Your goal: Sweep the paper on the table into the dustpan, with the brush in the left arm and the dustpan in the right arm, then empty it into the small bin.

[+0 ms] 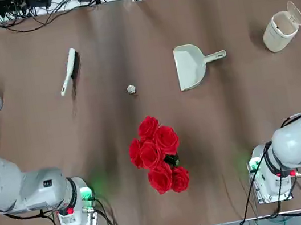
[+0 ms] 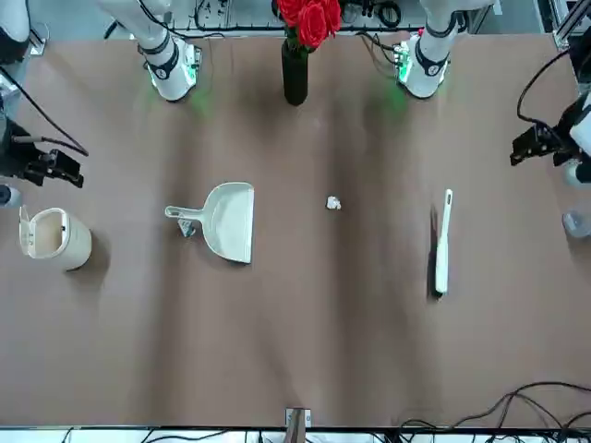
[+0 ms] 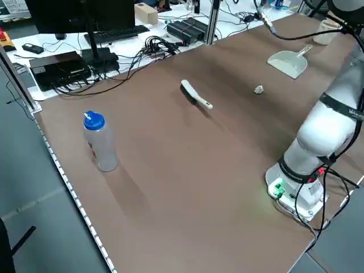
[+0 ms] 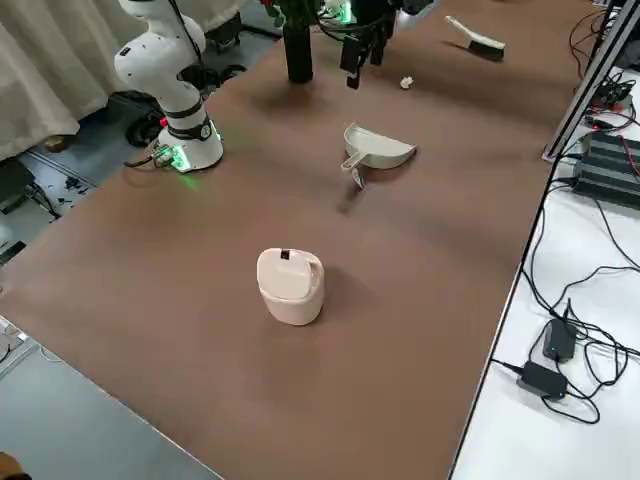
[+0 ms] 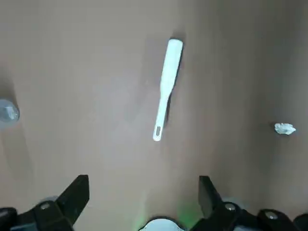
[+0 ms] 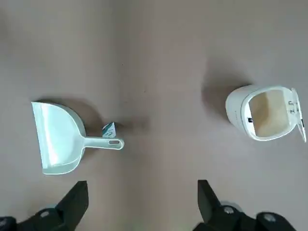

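The paper, a tiny crumpled ball, lies mid-table. To its left lies the brush, with a white handle and dark bristles. The cream dustpan rests flat to the right of the paper, handle pointing at the small bin, which stands far right with its flap lid up. My left gripper hovers open high over the left table edge, looking down on the brush. At the right edge my right gripper hangs open above the dustpan and bin. Neither holds anything.
A bunch of red roses in a dark vase stands at the near middle between the arm bases. A clear bottle with a blue cap stands by the left edge. Cables and equipment line the far side.
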Controlling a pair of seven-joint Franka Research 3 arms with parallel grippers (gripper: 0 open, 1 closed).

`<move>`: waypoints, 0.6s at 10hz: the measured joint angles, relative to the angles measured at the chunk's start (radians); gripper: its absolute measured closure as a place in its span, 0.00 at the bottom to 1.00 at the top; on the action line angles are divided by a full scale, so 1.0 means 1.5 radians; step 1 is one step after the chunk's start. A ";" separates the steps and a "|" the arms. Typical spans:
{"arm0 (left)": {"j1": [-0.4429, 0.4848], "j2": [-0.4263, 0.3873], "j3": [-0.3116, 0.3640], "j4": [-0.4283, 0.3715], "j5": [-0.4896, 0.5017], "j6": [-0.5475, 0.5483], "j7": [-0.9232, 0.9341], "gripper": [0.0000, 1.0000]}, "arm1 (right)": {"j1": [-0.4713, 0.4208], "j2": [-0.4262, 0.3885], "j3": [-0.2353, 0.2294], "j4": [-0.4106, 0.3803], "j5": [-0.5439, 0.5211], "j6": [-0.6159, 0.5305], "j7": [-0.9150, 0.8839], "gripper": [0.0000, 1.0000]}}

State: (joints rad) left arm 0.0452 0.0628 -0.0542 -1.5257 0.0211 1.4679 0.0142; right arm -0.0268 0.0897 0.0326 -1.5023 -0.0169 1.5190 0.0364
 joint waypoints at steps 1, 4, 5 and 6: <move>0.006 0.002 0.000 -0.029 0.000 0.029 0.000 0.00 | 0.007 0.001 0.003 0.000 -0.003 0.000 -0.020 0.00; 0.011 0.006 0.002 -0.144 0.000 0.129 0.000 0.00 | 0.069 0.004 0.010 -0.001 -0.021 -0.012 -0.130 0.00; 0.011 0.006 0.001 -0.185 0.000 0.164 0.000 0.00 | 0.090 0.007 0.013 -0.008 -0.023 -0.013 -0.179 0.00; 0.010 0.006 0.000 -0.224 0.002 0.197 0.000 0.00 | 0.109 0.008 0.014 -0.032 -0.025 -0.004 -0.223 0.00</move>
State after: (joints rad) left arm 0.0609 0.0715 -0.0540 -1.8623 0.0242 1.7634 0.0144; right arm 0.1359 0.1019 0.0543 -1.5502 -0.0540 1.5137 -0.2984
